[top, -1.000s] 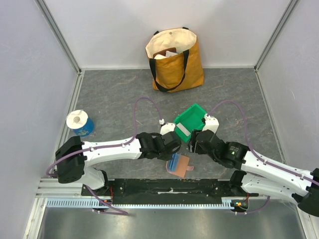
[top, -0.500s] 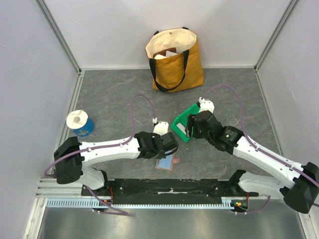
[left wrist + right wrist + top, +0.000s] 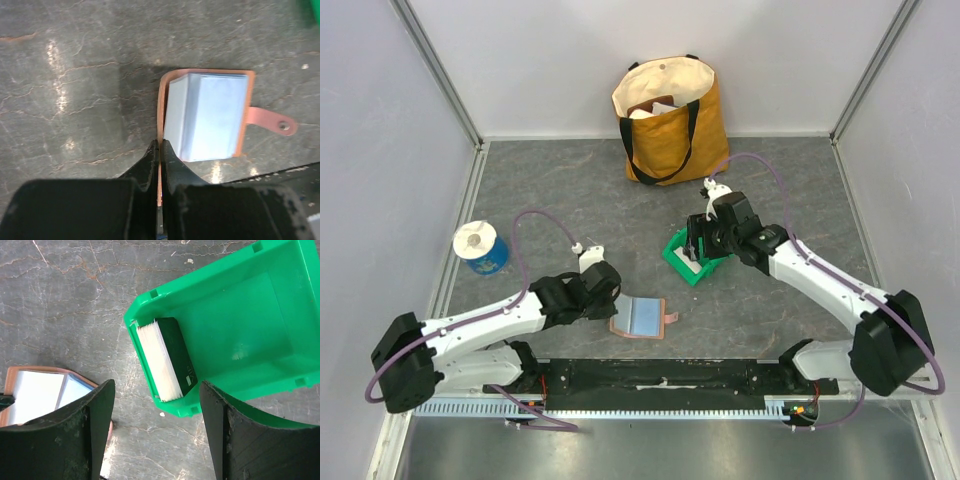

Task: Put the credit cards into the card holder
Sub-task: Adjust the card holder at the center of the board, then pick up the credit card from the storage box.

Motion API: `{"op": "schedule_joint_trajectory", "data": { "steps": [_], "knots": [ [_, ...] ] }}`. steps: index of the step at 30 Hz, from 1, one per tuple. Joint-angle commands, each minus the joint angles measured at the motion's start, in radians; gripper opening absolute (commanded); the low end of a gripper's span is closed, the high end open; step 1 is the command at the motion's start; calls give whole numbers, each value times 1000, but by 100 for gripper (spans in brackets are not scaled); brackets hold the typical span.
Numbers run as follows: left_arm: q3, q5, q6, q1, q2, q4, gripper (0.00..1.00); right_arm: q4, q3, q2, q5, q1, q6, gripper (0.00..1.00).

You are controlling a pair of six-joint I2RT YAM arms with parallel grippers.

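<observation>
The card holder (image 3: pixel 207 115) lies open on the grey table, blue-grey lining up and snap tab (image 3: pixel 272 122) pointing right. My left gripper (image 3: pixel 160 146) is shut on the thin edge of its brown flap; in the top view the left gripper (image 3: pixel 610 308) is at the left side of the card holder (image 3: pixel 642 316). The credit cards (image 3: pixel 167 357) are a stack with white edges and a dark top card. They lean against the near wall of the green bin (image 3: pixel 240 325). My right gripper (image 3: pixel 156 385) hangs open above them, its fingers apart from them.
A yellow tote bag (image 3: pixel 670 120) stands at the back wall. A blue and white roll (image 3: pixel 480 247) sits at the left. The green bin (image 3: pixel 692 272) lies mid-table under the right gripper (image 3: pixel 698 240). A black rail (image 3: pixel 660 378) runs along the near edge.
My left arm has drawn back to the left, and the card holder it grips now lies open. My right gripper has moved away from the holder to above the bin and opened wider.
</observation>
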State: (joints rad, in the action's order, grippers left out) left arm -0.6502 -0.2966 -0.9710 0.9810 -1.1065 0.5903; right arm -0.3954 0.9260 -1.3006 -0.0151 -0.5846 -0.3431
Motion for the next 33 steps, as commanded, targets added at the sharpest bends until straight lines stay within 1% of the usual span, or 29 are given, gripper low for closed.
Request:
{"op": "schedule_joint_trajectory", "data": {
  "steps": [1, 5, 14, 18, 25, 33],
  "knots": [
    [9, 57, 11, -16, 65, -104, 2, 55, 60, -54, -140, 48, 82, 76],
    [-3, 71, 9, -19, 76, -107, 2, 53, 82, -118, -195, 71, 121, 76],
    [1, 91, -1, -18, 71, -130, 2, 66, 117, -235, -227, 77, 162, 77],
    [18, 85, -11, -19, 79, -130, 2, 79, 120, -261, -232, 80, 167, 78],
    [17, 83, -12, -18, 71, -130, 2, 87, 128, -302, -310, 86, 177, 80],
    [17, 90, -6, -18, 65, -136, 2, 87, 132, -342, -341, 86, 177, 81]
  ]
}}
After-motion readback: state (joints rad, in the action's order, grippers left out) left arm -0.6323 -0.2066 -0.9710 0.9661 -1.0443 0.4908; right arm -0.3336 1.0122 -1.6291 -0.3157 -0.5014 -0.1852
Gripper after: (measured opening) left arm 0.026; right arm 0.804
